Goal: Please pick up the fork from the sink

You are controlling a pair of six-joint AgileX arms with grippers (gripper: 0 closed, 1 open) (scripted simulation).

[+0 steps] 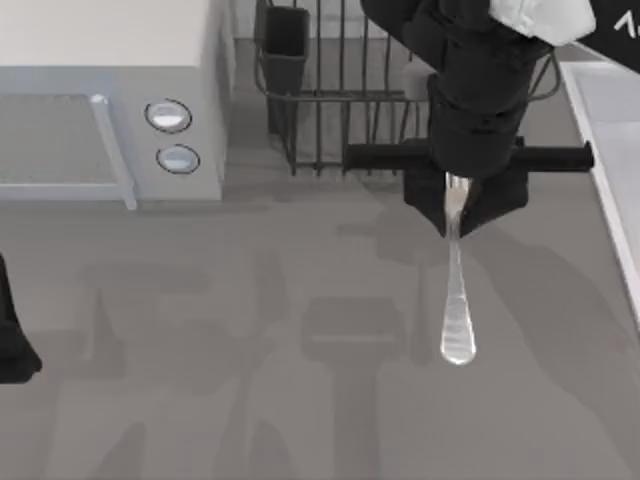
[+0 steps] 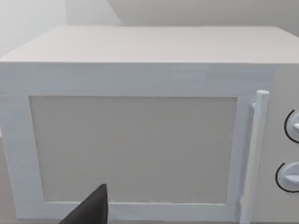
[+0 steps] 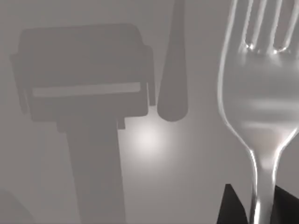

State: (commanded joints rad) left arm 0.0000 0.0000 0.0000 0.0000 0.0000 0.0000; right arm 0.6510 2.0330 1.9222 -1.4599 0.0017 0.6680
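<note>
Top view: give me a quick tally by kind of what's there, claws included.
Fork, held in the right claw: 1
White box with two knobs: 1
Dark wire dish rack: 1
Sink at the right edge: 1
Claws, counting the left claw at the left edge: 2
Total: 6

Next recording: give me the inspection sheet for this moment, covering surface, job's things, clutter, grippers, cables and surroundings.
Surface: grey table, bare apart from arm shadows.
Job's things: fork held off the table, gripped near the tine end, handle pointing toward the near edge; its shadow shows in the right wrist view. Sink at the right edge, pale rim showing.
Clutter: nothing seen loose on the table.
Grippers: right gripper shut on the fork, in front of the dish rack; left gripper parked at the left edge, facing the microwave.
Cables: nothing seen.
Surroundings: white microwave with two knobs at back left; dark wire dish rack at back centre.
</note>
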